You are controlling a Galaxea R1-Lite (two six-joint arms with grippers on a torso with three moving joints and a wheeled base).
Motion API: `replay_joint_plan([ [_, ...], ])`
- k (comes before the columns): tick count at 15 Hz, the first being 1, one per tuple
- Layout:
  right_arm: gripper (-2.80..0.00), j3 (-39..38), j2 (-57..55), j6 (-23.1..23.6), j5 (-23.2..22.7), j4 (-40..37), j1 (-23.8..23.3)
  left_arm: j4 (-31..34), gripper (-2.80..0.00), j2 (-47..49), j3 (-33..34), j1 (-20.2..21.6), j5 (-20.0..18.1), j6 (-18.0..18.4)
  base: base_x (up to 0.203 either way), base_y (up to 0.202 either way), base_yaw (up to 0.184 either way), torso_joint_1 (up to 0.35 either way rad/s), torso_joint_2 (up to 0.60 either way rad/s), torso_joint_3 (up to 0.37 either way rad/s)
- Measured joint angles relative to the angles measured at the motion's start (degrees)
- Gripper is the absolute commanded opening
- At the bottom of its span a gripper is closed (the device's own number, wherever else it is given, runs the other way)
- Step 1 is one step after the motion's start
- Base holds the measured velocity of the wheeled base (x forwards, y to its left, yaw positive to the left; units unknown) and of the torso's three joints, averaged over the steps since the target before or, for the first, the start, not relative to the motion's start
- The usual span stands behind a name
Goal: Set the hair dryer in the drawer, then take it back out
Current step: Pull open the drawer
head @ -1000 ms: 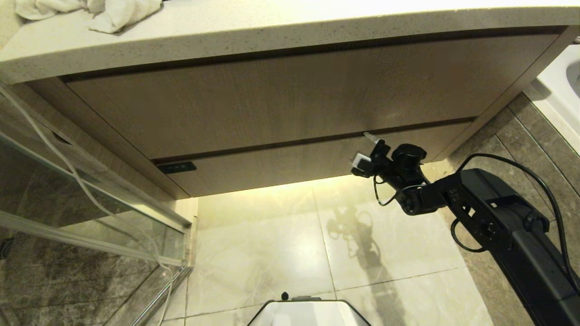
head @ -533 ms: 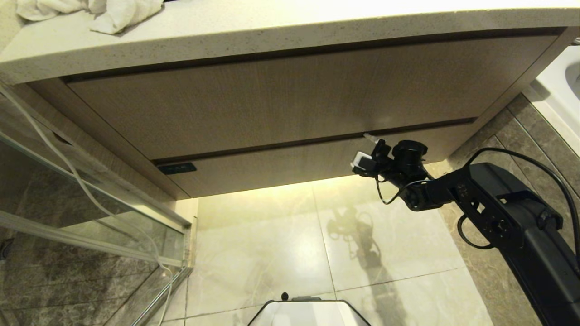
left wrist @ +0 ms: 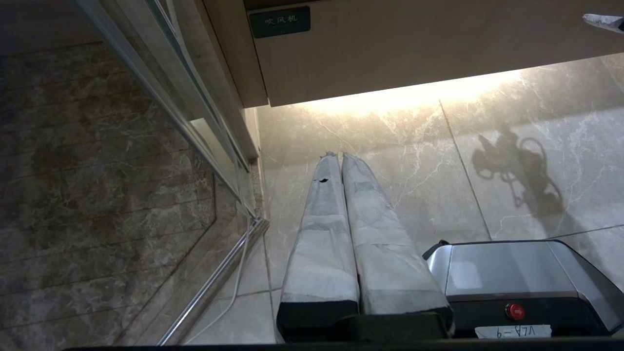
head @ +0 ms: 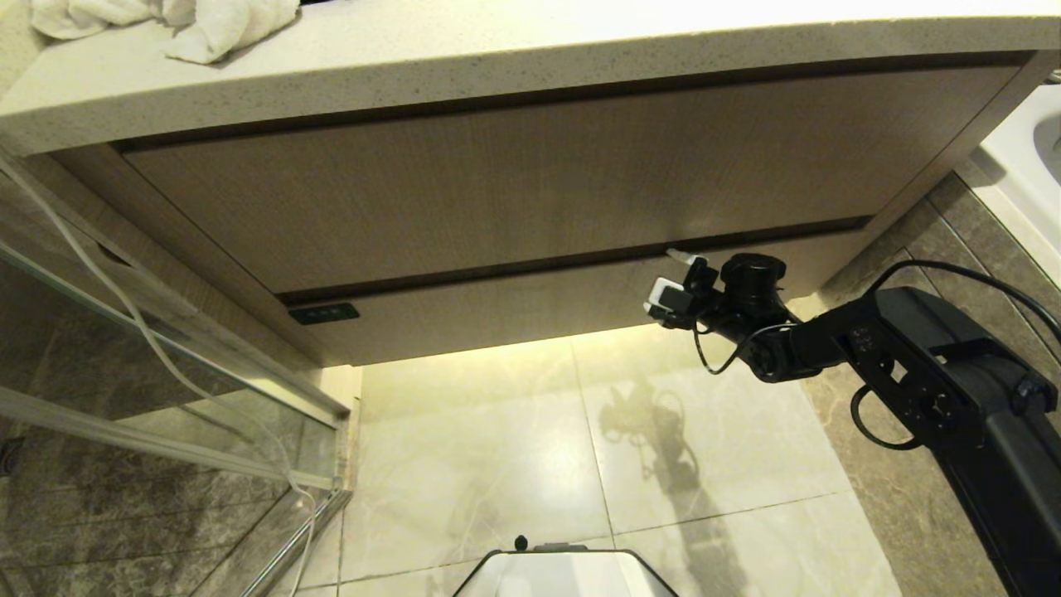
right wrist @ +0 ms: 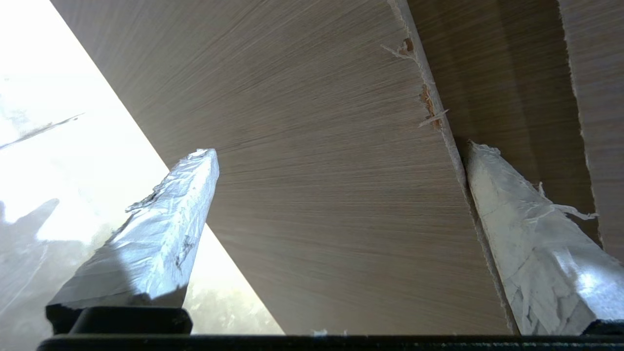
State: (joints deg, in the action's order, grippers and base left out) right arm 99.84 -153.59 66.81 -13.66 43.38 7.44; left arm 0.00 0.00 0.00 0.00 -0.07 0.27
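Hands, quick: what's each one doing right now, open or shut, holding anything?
Left hand: shut, empty, parked above the floor.
Right hand: open, holding nothing, its fingers straddling the drawer front, one finger in the gap along its top edge.

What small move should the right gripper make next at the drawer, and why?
Probably pull back toward the robot. The right gripper is open, with one finger hooked in the gap above the drawer front's top edge and the other below it. The drawer looks nearly shut.
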Motion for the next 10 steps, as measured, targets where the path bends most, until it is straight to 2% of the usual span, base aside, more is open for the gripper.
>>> replay_joint_plan([
  [10,0.00,-4.94,2.83,0.06,-0.12,-3.78,-0.09,0.00,-2.80,0.00,0.00,0.00,0.00,0.00,0.000,0.000,0.000,0.000,0.00,0.000],
])
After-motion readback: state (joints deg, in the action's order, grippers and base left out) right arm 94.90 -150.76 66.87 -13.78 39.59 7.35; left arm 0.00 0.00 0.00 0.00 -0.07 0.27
